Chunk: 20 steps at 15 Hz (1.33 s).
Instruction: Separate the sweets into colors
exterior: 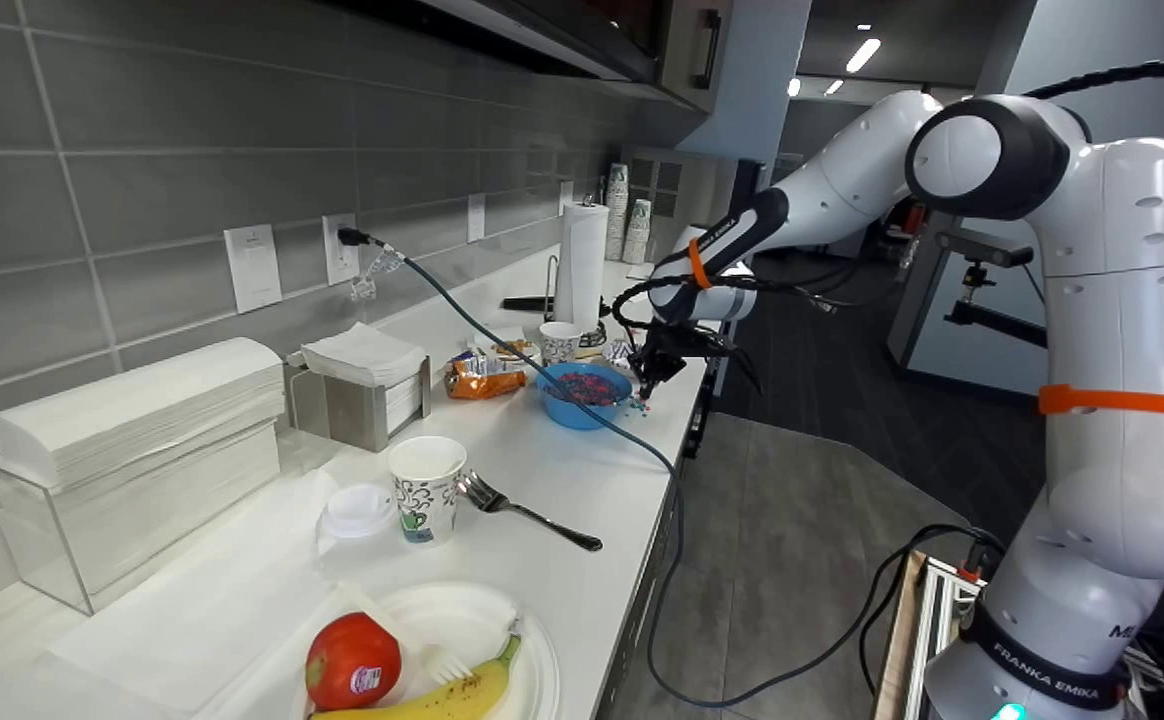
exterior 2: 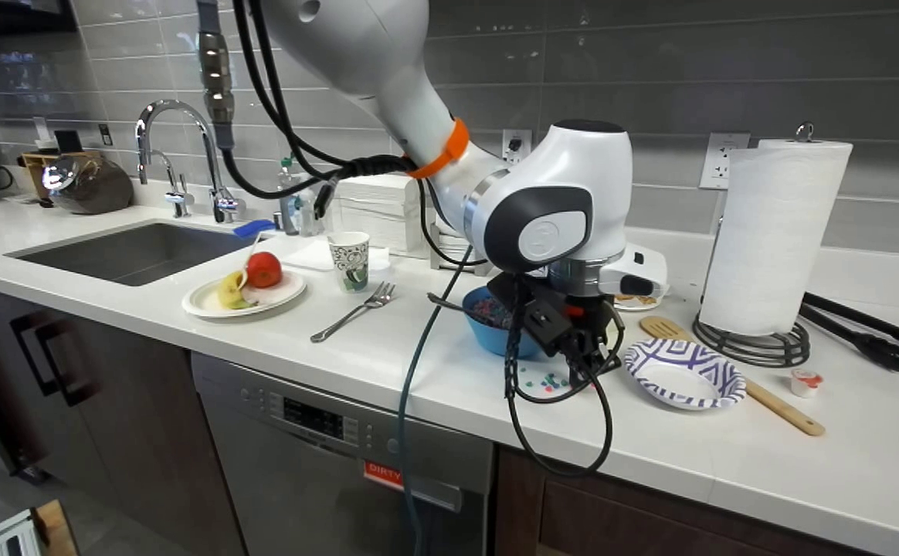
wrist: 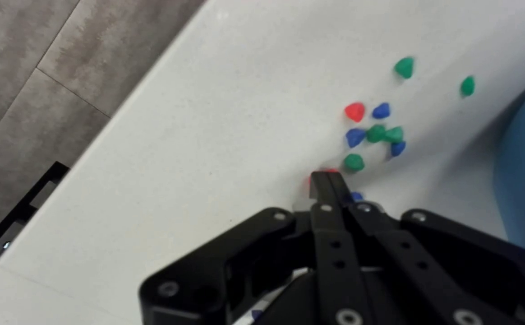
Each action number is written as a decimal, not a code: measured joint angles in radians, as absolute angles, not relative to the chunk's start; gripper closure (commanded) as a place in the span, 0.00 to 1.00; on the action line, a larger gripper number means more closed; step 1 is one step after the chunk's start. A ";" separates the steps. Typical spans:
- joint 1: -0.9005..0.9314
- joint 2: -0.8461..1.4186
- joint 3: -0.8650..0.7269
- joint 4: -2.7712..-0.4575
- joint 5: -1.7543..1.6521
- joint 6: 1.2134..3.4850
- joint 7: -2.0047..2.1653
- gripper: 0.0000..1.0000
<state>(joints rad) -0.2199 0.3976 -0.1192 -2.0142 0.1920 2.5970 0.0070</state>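
Small red (wrist: 355,111), green (wrist: 354,162) and blue (wrist: 356,137) sweets lie mixed and loose on the white counter. The loose sweets also show in both exterior views (exterior: 639,406) (exterior 2: 551,381). A blue bowl (exterior: 570,412) (exterior 2: 486,337) (wrist: 524,180) stands beside them and holds many more mixed sweets (exterior: 590,388). My gripper (wrist: 326,174) points down at the counter with its fingertips together. It also shows in both exterior views (exterior: 645,388) (exterior 2: 579,378). Red shows just behind the fingertips, partly hidden; nothing shows between them. A blue sweet (wrist: 356,196) lies beside the right finger.
The counter's front edge (wrist: 109,119) is close to the sweets. A patterned paper bowl (exterior 2: 685,374) lies on a wooden spatula (exterior 2: 785,407) near the gripper. A paper towel roll (exterior 2: 778,232) stands behind. A cable (exterior: 532,362) crosses by the blue bowl. An orange wrapper (exterior: 484,382) lies nearby.
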 measured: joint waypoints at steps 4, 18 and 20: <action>-0.215 0.402 -0.125 -2.014 0.171 2.620 0.027 1.00; -0.180 0.423 -0.157 -2.013 0.132 2.745 0.094 1.00; -0.165 0.400 -0.163 -2.015 0.124 2.733 0.109 1.00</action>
<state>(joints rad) -0.1651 0.4004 -0.1634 -2.0146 0.1236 2.7331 0.1087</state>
